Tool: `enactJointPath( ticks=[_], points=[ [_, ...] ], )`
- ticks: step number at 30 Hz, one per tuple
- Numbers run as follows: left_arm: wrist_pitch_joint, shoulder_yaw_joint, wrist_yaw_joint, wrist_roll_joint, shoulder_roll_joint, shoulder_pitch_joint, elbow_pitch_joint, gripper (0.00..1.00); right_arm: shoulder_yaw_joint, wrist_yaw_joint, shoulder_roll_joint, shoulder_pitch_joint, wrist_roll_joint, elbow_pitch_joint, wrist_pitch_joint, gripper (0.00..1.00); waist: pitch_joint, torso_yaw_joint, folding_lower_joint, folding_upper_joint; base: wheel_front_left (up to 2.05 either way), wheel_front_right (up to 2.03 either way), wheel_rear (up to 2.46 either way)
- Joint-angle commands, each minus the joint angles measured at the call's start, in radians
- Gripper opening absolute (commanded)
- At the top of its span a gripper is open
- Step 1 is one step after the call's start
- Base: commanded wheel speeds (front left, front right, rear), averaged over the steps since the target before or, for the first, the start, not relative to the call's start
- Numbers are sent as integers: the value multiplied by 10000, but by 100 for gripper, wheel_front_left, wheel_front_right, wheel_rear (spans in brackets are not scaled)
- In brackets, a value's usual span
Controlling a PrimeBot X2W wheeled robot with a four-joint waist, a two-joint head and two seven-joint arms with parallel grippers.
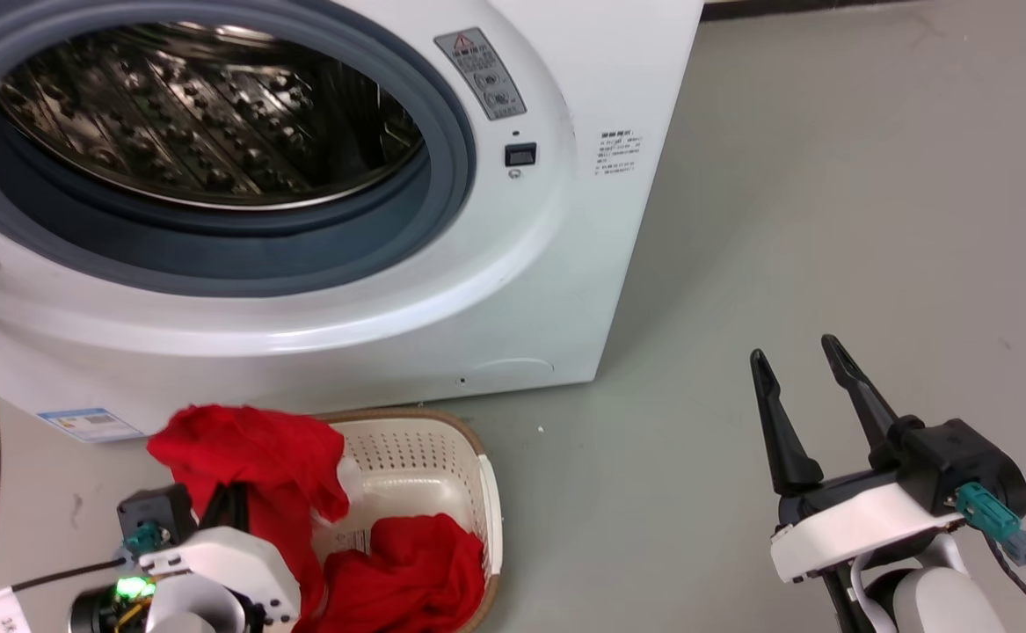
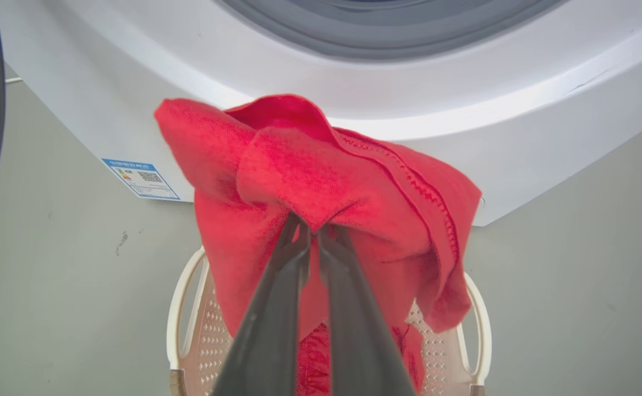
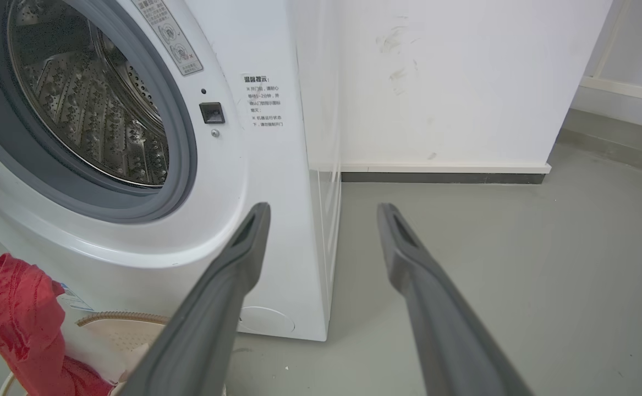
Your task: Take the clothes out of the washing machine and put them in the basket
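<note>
Upper left of head view: washing machine [image 1: 521, 290], glossy white shell, round grey rubber collar, perforated steel drum [image 1: 196, 114] with embossed ribs. Lower left, on smooth grey floor [image 1: 829, 176] just in front of machine: basket [image 1: 416, 457], cream plastic, hole-punched walls, brown woven rim. Centre of left wrist view: red garment [image 2: 309, 181], soft knit with a stitched hem line, bunched and draped over the fingertips, hanging above basket mouth. Crumpled at basket bottom, lower centre-left of head view: second red piece [image 1: 416, 563], same soft fabric. On left gripper [image 2: 312, 231]: long dark fingers pinched nearly together, clamping a fold of red garment. On right gripper [image 1: 794, 349], lower right of head view: tapered dark fingers spread wide, over bare floor, well apart from basket and cloth. In right wrist view, aimed past machine's front corner.
</note>
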Motion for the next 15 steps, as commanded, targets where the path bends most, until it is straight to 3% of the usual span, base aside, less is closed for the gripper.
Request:
enactJointPath(
  ticks=[1,15],
  points=[
    [32,-12,28,-76,-47,65,78,0,33,-7,0,-69,-39,-83,18,100,248,-86,0,-1,0,0,0],
    [24,-199,-154,-116,-97,-1810,2169,0,441,-7,1,-1129,210,-213,-349,100,3015,-978,0,-1,0,0,0]
  ],
)
